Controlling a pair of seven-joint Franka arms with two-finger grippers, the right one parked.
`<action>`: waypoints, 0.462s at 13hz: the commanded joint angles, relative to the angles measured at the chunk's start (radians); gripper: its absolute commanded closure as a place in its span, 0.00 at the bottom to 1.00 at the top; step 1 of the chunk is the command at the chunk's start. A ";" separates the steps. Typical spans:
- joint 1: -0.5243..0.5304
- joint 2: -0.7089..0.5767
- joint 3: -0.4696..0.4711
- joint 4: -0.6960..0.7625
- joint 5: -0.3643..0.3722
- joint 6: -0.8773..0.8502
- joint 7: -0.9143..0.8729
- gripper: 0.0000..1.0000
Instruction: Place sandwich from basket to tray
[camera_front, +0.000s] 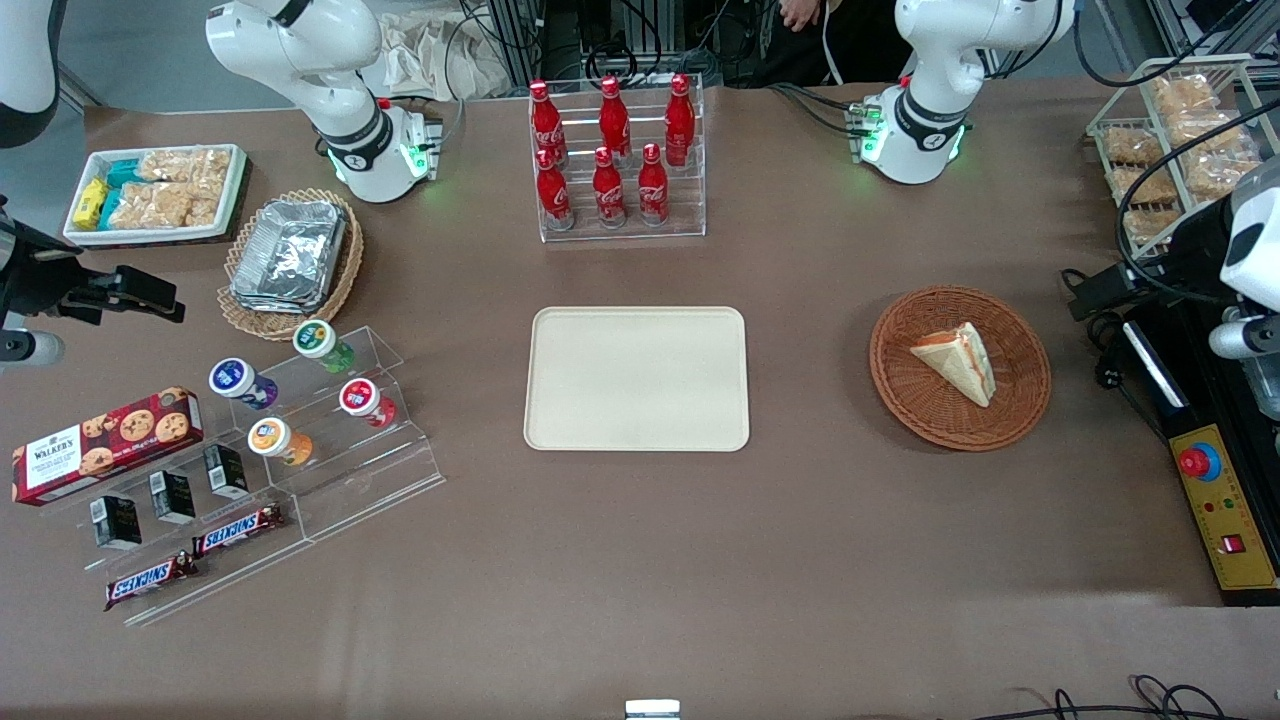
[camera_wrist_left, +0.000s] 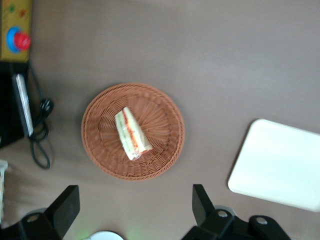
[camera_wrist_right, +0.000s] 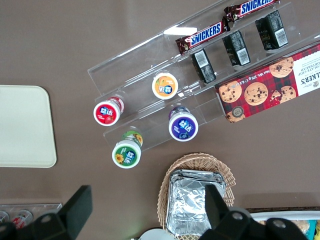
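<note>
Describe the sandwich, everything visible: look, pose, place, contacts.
The sandwich is a triangular wedge of white bread; its cut side shows red-orange and green filling layers. It lies in the round reddish-brown wicker basket, near the middle, touching only the weave. The cream tray is apart from the basket and bare. The gripper is above the table beside the basket, fingers open, touching nothing.

Brown-covered table (camera_front: 640, 560) under even light, dark cables (camera_front: 1150, 695) at its edge.
</note>
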 joint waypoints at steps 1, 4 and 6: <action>-0.021 -0.147 -0.013 -0.266 0.073 0.160 -0.194 0.00; -0.010 -0.322 -0.016 -0.647 0.078 0.437 -0.384 0.00; -0.009 -0.340 -0.016 -0.773 0.078 0.538 -0.514 0.00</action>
